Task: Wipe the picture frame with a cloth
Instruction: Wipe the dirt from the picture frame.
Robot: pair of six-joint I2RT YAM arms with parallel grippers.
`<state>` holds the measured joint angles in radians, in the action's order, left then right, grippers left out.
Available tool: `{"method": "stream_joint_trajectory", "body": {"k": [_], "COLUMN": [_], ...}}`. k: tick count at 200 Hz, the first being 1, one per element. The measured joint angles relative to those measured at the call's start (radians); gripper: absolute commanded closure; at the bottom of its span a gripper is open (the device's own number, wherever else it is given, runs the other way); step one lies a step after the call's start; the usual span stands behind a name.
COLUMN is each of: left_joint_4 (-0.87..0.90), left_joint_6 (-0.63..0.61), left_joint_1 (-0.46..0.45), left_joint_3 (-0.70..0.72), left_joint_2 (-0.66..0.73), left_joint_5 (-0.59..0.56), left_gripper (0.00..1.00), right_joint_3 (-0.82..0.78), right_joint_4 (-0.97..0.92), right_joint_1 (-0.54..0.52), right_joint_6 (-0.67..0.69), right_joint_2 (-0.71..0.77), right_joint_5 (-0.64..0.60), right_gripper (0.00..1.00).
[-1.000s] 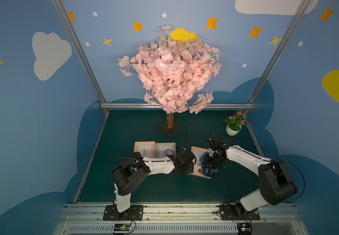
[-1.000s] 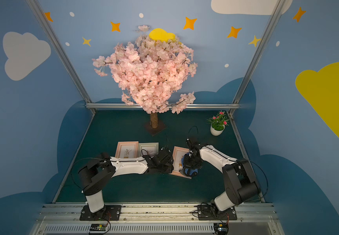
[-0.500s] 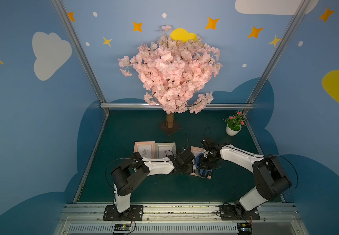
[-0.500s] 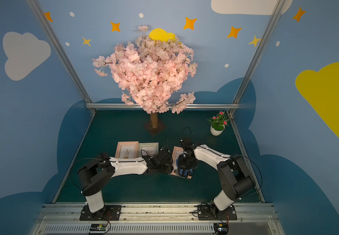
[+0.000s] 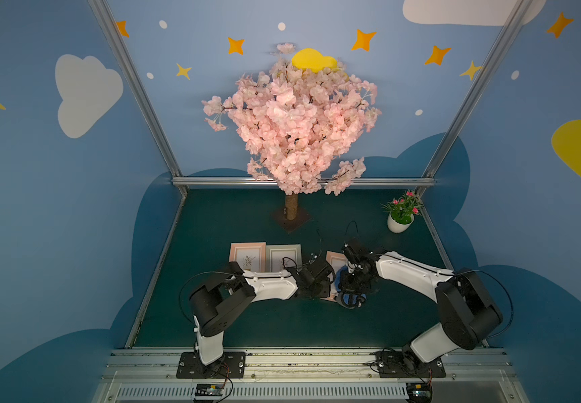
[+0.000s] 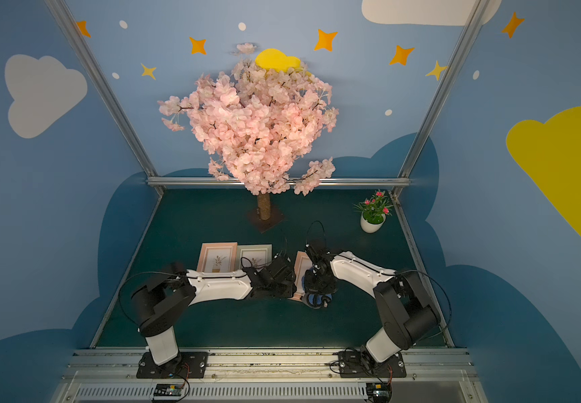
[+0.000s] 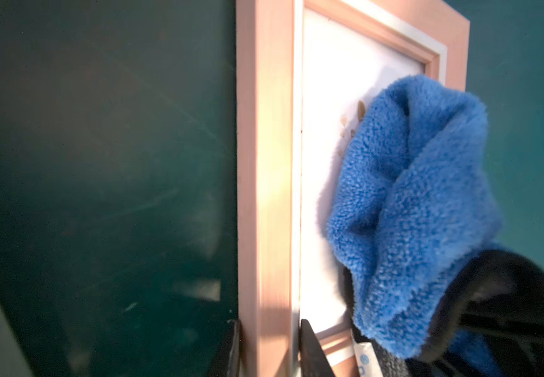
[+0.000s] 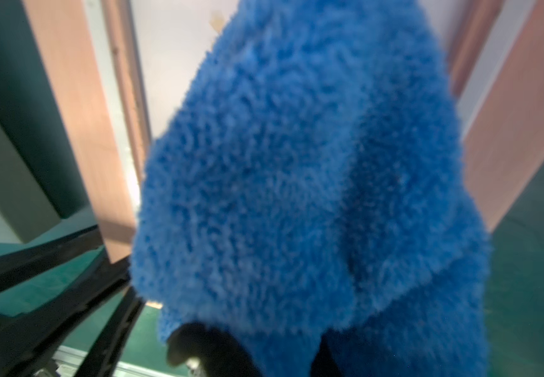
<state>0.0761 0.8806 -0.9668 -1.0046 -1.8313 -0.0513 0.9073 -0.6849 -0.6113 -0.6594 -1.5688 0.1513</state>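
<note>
Because the left gripper [image 7: 269,347] pinches only one long rail of the pink picture frame [image 7: 265,163], with a finger on either side of that rail, the hold is narrow. That is the main weak point. The frame lies on the green mat [image 5: 247,321] on the robot's side of the blossom tree [image 5: 292,125], a little toward the right arm. Whether it sits flat or is tipped up I cannot tell. The blue cloth [image 7: 420,209] rests bunched on its glass and reaches toward the rail opposite the pinched one. The right gripper [image 5: 351,284] is pressed together on a fold of that cloth, its tips buried in the pile in the right wrist view.

Several things could go wrong, in my judgement:

- A sideways stroke could twist the frame about its single pinched rail, or slide it out.
- Since the cloth is wadded, only a small patch meets the glass, so corners and rails may be missed.
- A loose tail with its white tag [image 7: 362,359] hangs past the frame's end farthest from the tree and could catch there.
- Both grippers work close together, so a long stroke toward the left one risks a knock.
</note>
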Motion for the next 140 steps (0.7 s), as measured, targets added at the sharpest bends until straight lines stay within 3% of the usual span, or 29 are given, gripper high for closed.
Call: {"method": "stream_joint_trajectory", "body": {"k": [68,140], "left_joint_4": [0.003,0.026], "left_joint_6": [0.006,0.01], "left_joint_1": [0.0,0.0], "left_joint_3": [0.002,0.0], "left_joint_2": [0.004,0.01], "left_joint_5": [-0.001,-0.006], "left_gripper": [0.72,0.73], "right_joint_3": [-0.045,0.014], "right_joint_4": [-0.047,-0.029], "right_joint_1": [0.166,0.005], "right_joint_6": [0.059,0.038], "right_joint_2": [0.117,0.05], "right_joint_5": [-0.018,0.01], "right_gripper": [1.0,1.0]}}
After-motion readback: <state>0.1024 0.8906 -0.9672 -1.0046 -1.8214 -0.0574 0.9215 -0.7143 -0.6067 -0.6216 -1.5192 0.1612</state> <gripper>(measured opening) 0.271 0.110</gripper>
